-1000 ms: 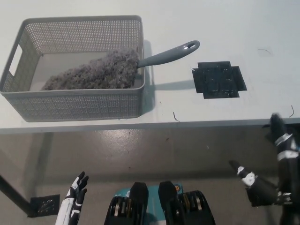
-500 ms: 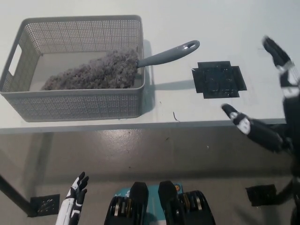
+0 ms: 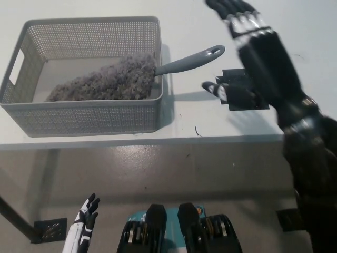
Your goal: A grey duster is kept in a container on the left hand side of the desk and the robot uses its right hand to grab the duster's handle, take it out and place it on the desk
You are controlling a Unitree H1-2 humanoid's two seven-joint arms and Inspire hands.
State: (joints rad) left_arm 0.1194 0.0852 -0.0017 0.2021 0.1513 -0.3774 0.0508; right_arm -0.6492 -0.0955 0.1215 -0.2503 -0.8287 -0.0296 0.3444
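Over the desk (image 3: 316, 31), right robot hand (image 3: 258, 58) hovers beside duster handle (image 3: 187, 61).

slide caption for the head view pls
Open right hand poised beside the duster handle jutting over the basket rim; left hand rests lower left.

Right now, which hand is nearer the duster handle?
Right. The black right hand is open over the desk, just right of the duster handle; the white left hand sits low, below the desk edge.
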